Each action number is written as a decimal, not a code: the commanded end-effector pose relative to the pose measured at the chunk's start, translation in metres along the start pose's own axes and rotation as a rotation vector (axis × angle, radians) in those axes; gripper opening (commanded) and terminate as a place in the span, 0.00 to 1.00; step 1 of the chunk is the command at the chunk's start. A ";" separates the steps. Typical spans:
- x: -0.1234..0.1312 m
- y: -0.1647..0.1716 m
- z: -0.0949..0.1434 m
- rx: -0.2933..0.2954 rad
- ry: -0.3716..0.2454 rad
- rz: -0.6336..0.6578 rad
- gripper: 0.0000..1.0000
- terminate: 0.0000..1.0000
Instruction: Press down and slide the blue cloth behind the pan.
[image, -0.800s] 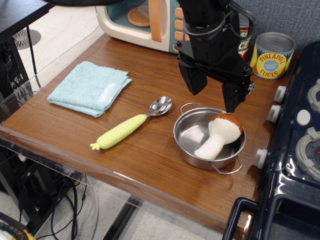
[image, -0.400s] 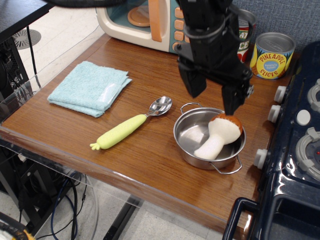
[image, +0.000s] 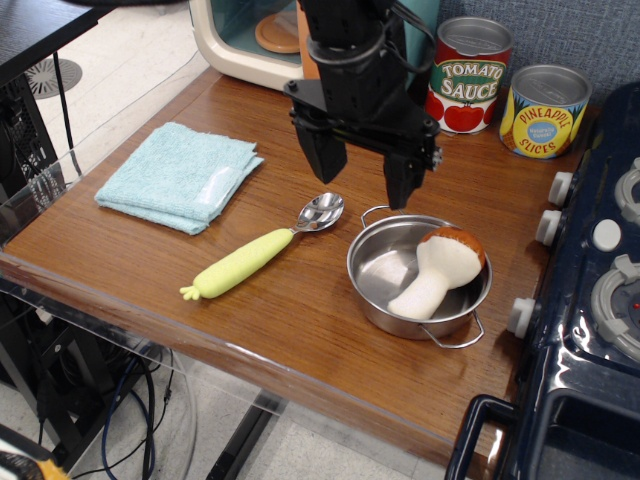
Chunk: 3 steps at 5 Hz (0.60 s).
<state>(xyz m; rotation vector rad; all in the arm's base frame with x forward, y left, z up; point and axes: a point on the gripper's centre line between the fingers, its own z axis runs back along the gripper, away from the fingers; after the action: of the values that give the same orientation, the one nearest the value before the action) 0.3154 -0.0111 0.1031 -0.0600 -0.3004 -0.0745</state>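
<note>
The blue cloth (image: 178, 176) lies flat at the left of the frame, near the left edge of the tabletop (image: 300, 320), and nothing touches it. The claw (image: 362, 172) hangs in the upper middle of the frame, its two fingers spread wide apart and holding nothing. It sits above the gap between the spoon (image: 262, 248) and the pan (image: 420, 276), so the cloth is well apart from it, to the left and slightly lower in the frame.

The pan rests at the lower right of centre, with a toy mushroom (image: 440, 268) lying inside it. The bare wood behind the pan, towards the two cans (image: 468, 76) at the upper right, looks like the place the cloth must reach. Judging from this, the claw needs to travel left across the frame and come down onto the cloth before any sliding rightward can begin.
</note>
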 end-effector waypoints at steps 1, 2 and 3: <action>0.005 0.084 0.019 0.137 -0.061 0.259 1.00 0.00; 0.004 0.118 0.010 0.198 -0.036 0.360 1.00 0.00; 0.006 0.139 -0.002 0.236 -0.024 0.400 1.00 0.00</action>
<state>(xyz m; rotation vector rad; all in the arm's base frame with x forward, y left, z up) 0.3378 0.1243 0.0783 0.1062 -0.2652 0.3554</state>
